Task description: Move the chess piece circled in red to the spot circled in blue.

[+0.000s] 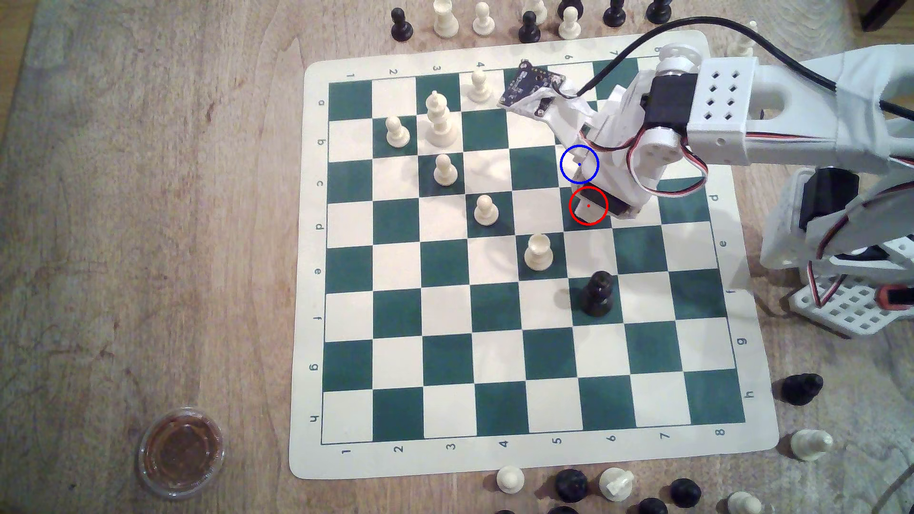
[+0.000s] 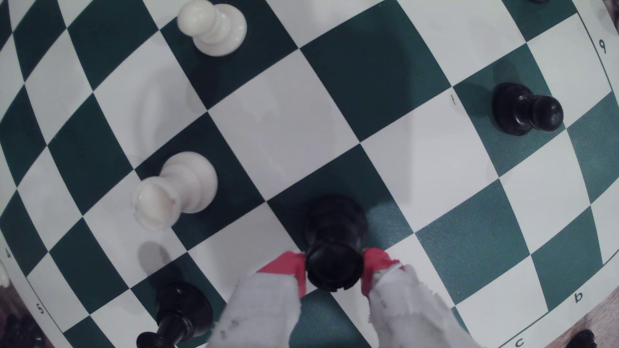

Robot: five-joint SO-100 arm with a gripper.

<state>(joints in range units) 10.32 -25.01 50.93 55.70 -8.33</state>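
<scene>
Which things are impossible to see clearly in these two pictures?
- Exterior view: the chess piece under the red ring is hidden by the arm.
- Exterior view: the spot is partly covered by the arm.
- Wrist view: the pincer pads flank the chess piece; whether its base is lifted is unclear.

- The cream border of the green-and-cream vinyl chess board (image 1: 306, 277) carries dark printed digits 1 to 8 along its near edge in the exterior view
- Digits also run along its far edge, partly covered
- Letters a to h run down the border on the exterior view's left
- Letters d to h on the exterior view's right
- In the wrist view the border shows "b", "c", "4", "5", an upside-down "6"
</scene>
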